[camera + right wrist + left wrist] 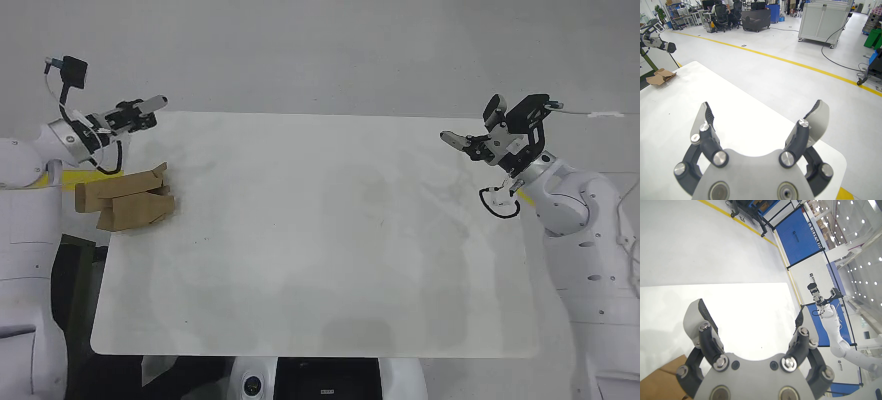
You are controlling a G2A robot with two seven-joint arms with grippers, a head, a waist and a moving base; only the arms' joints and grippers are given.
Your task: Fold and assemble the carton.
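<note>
1. In the left wrist view the left gripper (751, 304) was nearest, its fingers spread wide and holding nothing. Under it the white table (668, 306) ran out to a rounded corner, with floor past both edges. A brown corner of the carton (668, 370) showed just beside the gripper's base.
2. In the right wrist view the right gripper (762, 103) was also wide apart and held nothing. It hung above the table's (677, 113) corner on its own side. A long stretch of white top led across to the carton (659, 76) at the opposite edge.
3. In the top view the carton (125, 200) lay across the table's (320, 250) left edge, partly past it, its flaps loose. The left gripper (150, 105) hung over the far left corner, near the carton but apart from it. The right gripper (455, 140) was near the far right corner, well apart from the carton, with broad white top between them.
</note>
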